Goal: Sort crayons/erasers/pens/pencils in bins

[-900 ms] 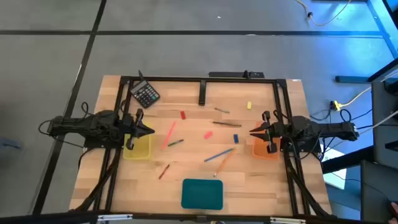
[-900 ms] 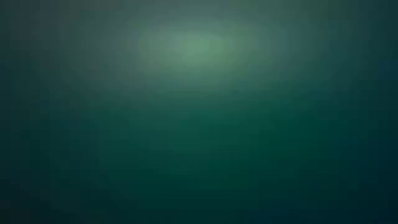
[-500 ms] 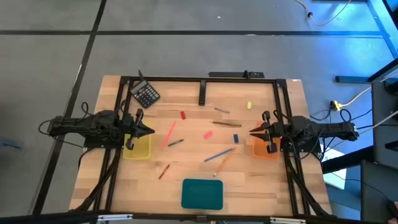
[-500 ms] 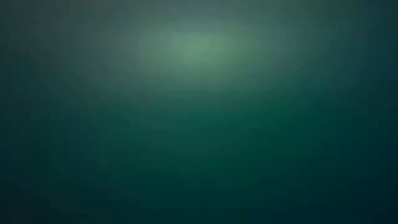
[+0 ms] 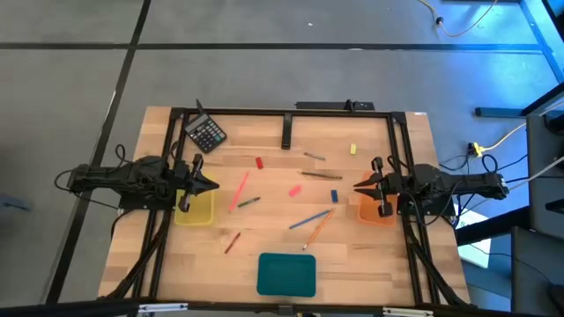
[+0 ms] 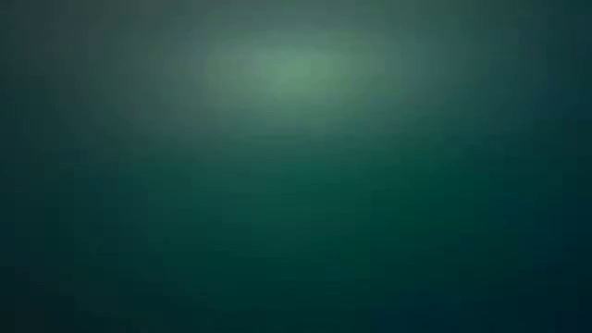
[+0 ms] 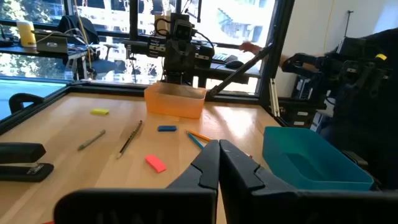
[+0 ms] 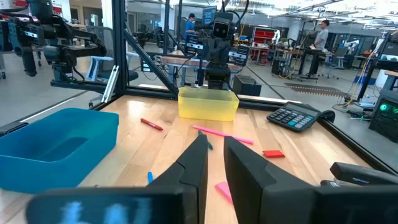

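Overhead: wooden plank table [image 5: 370,255] inside a black metal frame. Left gripper [image 5: 214,185] over the clear yellow bin [image 5: 196,209], jaws pressed shut, empty. Right gripper [image 5: 357,187] over the orange bin [image 5: 374,211], jaws slightly parted, holding nothing. Flat teal bin [image 5: 286,274] at the near edge. Loose between the arms: pink-red pen [image 5: 239,191], blue pen [image 5: 309,218], orange pencil [image 5: 318,231], short brown crayon [image 5: 233,242], red eraser [image 5: 259,163], pink eraser [image 5: 295,190], yellow eraser [image 5: 353,149], blue eraser [image 5: 335,195]. Black calculator [image 5: 206,134] at the far left corner.

Low view: only a dim green blur, no detail.

Left wrist view: dark tapered fingers [image 7: 205,167] touching; orange bin and glossy teal bin walls beyond.

Right wrist view: smooth fingers [image 8: 193,163] with a narrow gap between them; clear yellow bin and keyed calculator ahead, people far back.
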Available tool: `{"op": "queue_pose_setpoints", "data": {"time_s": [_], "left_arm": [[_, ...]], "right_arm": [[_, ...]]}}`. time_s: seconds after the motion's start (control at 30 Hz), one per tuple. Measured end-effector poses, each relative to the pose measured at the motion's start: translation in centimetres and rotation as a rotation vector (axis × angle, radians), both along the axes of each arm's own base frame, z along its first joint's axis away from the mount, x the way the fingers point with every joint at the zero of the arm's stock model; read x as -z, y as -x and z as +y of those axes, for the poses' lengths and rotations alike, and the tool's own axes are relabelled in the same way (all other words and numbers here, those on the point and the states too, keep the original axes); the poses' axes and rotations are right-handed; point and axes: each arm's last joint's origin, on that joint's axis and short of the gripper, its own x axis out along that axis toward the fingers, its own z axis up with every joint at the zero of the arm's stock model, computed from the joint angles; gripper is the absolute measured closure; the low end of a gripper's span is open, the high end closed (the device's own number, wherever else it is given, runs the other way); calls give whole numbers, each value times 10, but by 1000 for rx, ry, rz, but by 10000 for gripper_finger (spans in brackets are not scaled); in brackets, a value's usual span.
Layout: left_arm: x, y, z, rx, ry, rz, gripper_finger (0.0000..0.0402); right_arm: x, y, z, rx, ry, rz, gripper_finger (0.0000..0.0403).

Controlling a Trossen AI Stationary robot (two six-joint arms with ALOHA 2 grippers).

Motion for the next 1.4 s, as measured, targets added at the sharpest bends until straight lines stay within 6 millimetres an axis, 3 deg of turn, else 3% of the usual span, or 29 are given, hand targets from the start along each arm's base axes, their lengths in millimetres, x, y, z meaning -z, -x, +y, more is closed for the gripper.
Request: {"op": "queue_pose_setpoints", "data": {"time_s": [0.87,1.13,1.3,1.4], "left_arm": [[0,0,0,0,0,0,401],[0,0,3,-103,-89,-9,401],[0,0,4,-139,-134,-9,401],[-1,0,4,-139,-134,-10,401]], "right_arm": [[0,0,0,0,2,-1,345],[0,0,0,8,335,-31,345],[-1,0,0,4,310,-35,345],[-7,0,-1,26,62,-82,345]]}}
